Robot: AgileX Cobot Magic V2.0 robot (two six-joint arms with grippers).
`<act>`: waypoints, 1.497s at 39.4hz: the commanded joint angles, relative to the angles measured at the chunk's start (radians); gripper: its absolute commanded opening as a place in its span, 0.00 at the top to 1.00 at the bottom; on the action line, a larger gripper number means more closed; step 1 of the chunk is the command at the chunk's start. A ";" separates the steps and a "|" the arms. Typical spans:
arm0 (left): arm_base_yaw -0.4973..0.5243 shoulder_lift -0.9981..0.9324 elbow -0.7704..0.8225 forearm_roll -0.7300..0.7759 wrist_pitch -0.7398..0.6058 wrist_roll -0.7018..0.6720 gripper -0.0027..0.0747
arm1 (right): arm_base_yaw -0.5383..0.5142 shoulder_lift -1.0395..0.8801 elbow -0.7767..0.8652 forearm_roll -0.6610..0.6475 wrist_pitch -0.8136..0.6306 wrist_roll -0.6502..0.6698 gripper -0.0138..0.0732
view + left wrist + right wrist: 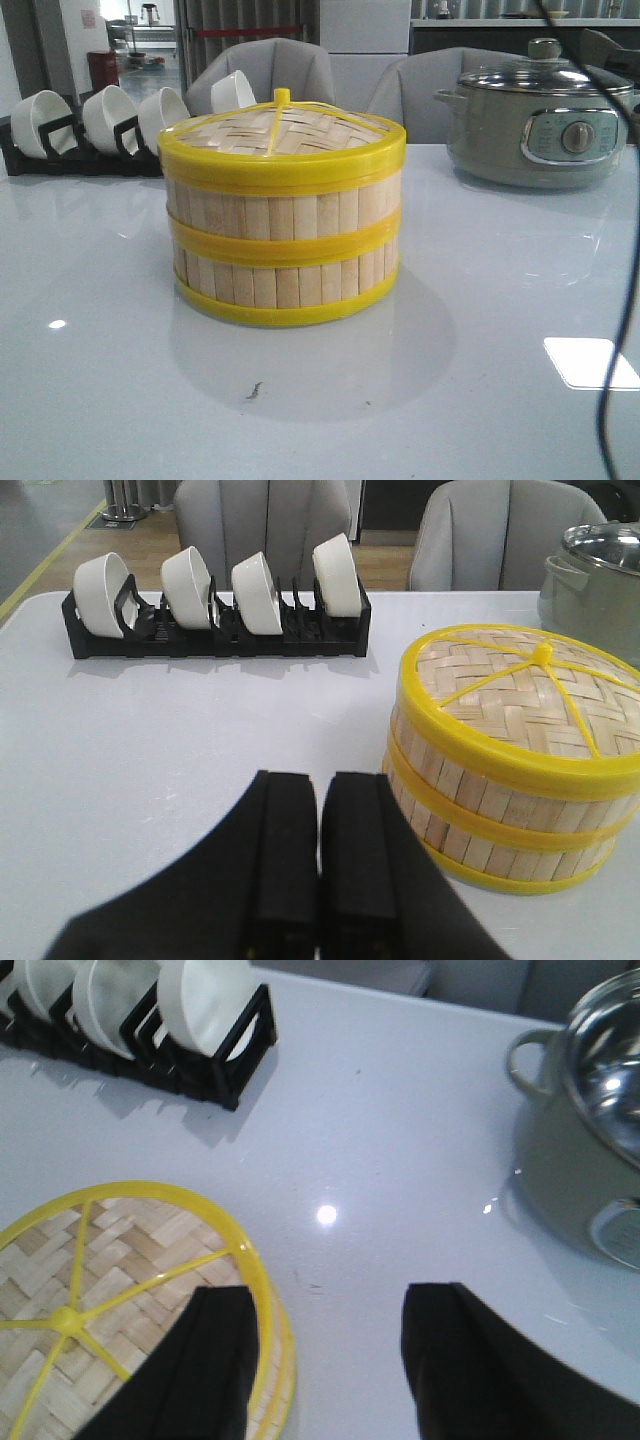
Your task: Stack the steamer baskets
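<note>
Where the front view looks across the white table [120, 400], two steamer baskets [282, 240] stand stacked at its centre, one on the other, capped by the woven lid [280, 130] with its yellow knob. Neither arm appears in that view. At about ten o'clock from the stack a black rack [70, 150] holds white bowls [110, 115] on edge; at about two o'clock sits the grey cooker [540, 130], its right side cut off by the frame and crossed by a dark cable [625, 300].

The left gripper [320, 860] has its black fingers [285, 860] pressed together with nothing between them, just beside the stack; their tips are in view. The right gripper [320, 1360] is spread wide, one finger [215, 1360] over the lid's rim, the other above bare table. Its tips are also in view, but whether that finger touches the lid cannot be told.
</note>
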 commanded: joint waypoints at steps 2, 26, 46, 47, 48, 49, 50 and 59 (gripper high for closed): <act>-0.003 0.004 -0.030 -0.003 -0.086 -0.007 0.85 | -0.077 -0.206 0.182 0.002 -0.205 -0.001 0.37; -0.003 0.004 -0.030 -0.003 -0.086 -0.007 0.85 | -0.347 -0.938 1.124 0.002 -0.483 -0.001 0.43; -0.003 0.004 -0.030 -0.003 -0.086 -0.007 0.85 | -0.352 -1.084 1.374 0.002 -0.648 -0.001 0.43; -0.003 0.004 -0.030 -0.003 -0.086 -0.007 0.85 | -0.352 -1.091 1.375 0.002 -0.653 -0.001 0.43; -0.003 0.004 -0.030 -0.003 -0.086 -0.007 0.85 | -0.352 -1.097 1.375 0.002 -0.657 -0.001 0.43; -0.003 0.004 -0.030 -0.003 -0.086 -0.007 0.85 | -0.352 -1.105 1.375 0.002 -0.660 -0.001 0.43; -0.003 0.004 -0.030 -0.003 -0.086 -0.007 0.85 | -0.352 -1.109 1.375 0.002 -0.660 -0.001 0.43; -0.003 0.004 -0.030 -0.003 -0.086 -0.007 0.85 | -0.352 -1.124 1.375 0.002 -0.661 -0.001 0.43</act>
